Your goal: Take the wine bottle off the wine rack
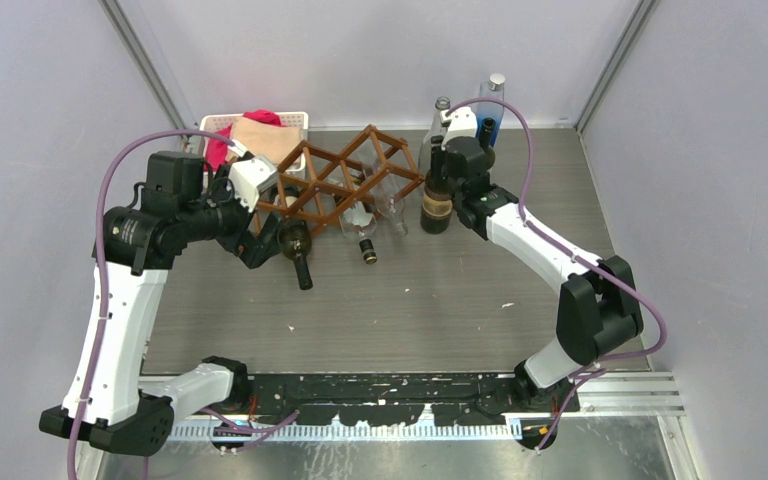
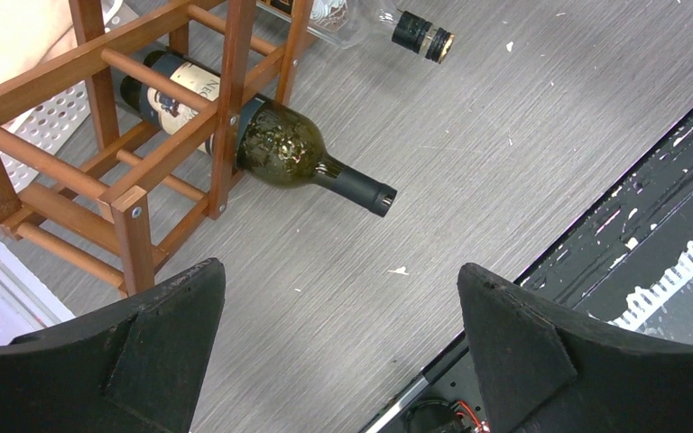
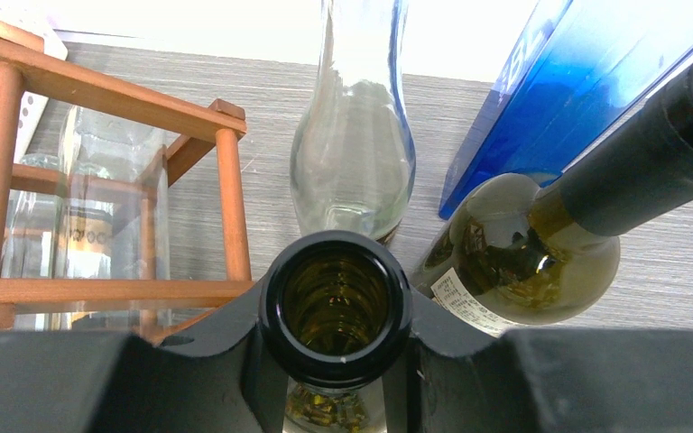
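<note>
The brown wooden wine rack [image 1: 345, 180] [image 2: 226, 108] [image 3: 230, 198] stands at the back of the table. A dark green wine bottle [image 1: 295, 245] [image 2: 280, 149] lies in its lower left cell, neck pointing out over the table. My left gripper [image 1: 265, 240] [image 2: 341, 271] hovers open just left of that bottle, holding nothing. My right gripper [image 1: 452, 162] [image 3: 336, 316] is shut on the neck of an upright dark brown bottle [image 1: 436, 208] [image 3: 338, 245] standing on the table beside the rack's right end.
A clear bottle [image 1: 360, 225] [image 2: 420, 34] lies in the rack's middle cell. Behind the right gripper stand a clear glass bottle [image 3: 352, 135], a blue bottle [image 3: 577, 81] and an olive bottle [image 3: 523, 262]. A white basket [image 1: 215, 122] with cloths sits behind the rack.
</note>
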You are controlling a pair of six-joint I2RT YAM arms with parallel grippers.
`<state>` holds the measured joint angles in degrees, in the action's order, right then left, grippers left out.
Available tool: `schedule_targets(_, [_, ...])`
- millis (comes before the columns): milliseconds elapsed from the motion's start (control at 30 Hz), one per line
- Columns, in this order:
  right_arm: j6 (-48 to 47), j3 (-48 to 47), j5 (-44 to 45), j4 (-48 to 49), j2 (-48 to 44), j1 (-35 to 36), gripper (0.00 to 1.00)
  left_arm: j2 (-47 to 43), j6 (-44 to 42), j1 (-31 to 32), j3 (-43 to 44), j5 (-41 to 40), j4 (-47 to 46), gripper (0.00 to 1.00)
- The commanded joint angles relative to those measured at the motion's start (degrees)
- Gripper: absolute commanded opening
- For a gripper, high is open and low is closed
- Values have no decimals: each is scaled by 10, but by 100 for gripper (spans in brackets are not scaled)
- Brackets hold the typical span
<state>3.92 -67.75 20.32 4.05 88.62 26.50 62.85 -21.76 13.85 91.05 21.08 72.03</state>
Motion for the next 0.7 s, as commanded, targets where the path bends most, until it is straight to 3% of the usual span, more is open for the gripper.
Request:
schedule_targets(0, [-20,-1,8,55,-46,-2,16,-12,-11,-2,4,15,-26,100])
schedule_targets(300, [27,-9,0,-7,-106,0,98,-9,-19,-2,1,9,-20,100])
schedule_targets(500, [74,-58,9,-126,-172,8,100,-2,-23,-2,16,4,-12,100])
schedule_targets(667, [165,-101,-71,-265,-206,34,97,1,-25,-2,18,4,-9,100])
